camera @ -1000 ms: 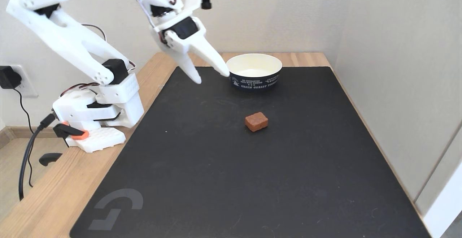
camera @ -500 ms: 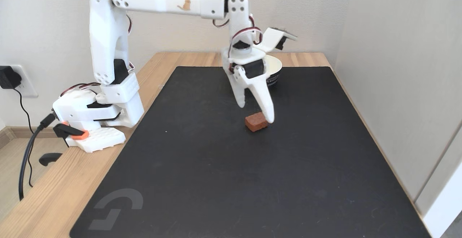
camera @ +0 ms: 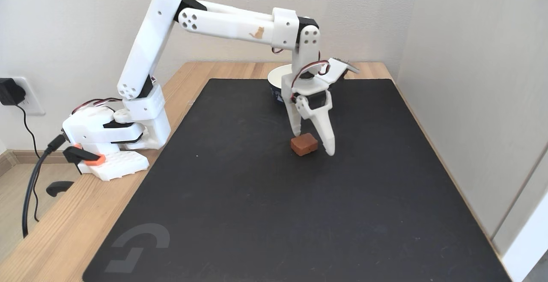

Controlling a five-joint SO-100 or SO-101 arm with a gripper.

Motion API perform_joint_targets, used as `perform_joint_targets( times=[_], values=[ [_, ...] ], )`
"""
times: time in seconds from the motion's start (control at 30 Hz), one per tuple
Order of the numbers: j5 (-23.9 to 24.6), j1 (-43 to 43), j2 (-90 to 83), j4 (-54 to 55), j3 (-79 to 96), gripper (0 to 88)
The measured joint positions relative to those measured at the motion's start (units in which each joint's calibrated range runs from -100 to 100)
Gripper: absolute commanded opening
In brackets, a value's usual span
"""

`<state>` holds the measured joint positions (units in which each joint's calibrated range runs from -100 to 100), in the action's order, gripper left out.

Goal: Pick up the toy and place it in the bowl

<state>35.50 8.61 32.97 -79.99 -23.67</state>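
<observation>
On the black rectangular mat (camera: 265, 213) that covers most of the light wooden table (camera: 55, 239), the small reddish-brown rectangular block with rounded edges, the toy (camera: 304, 144), lies flat near the mat's middle in the fixed view. The white two-finger gripper (camera: 313, 143) points almost straight down over it with its jaws spread apart, gripping nothing: one finger comes down just behind the toy's left end, and the other, longer finger comes down just beside its right end, with its tip close to the mat. The toy sits between the two fingers; whether either finger touches it cannot be told.

Behind the gripper, toward the far edge of the mat, stands the round paper bowl (camera: 276, 78), cream-white inside and dark navy outside. The wrist of the white plastic arm (camera: 231, 23) covers most of it, so only its left part shows. The bowl is well apart from the toy.

The arm reaches from its base (camera: 109, 141) at the left edge of the table, up and across to the right, then bends down at the wrist. A black cable (camera: 32, 183) hangs from the base past the table's left side.
</observation>
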Motion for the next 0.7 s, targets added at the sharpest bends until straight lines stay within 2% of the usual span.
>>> perform_joint_targets(
  times=[0.7],
  values=[
    [0.0,-1.3,0.4,-4.8,0.8,41.9]
  ],
)
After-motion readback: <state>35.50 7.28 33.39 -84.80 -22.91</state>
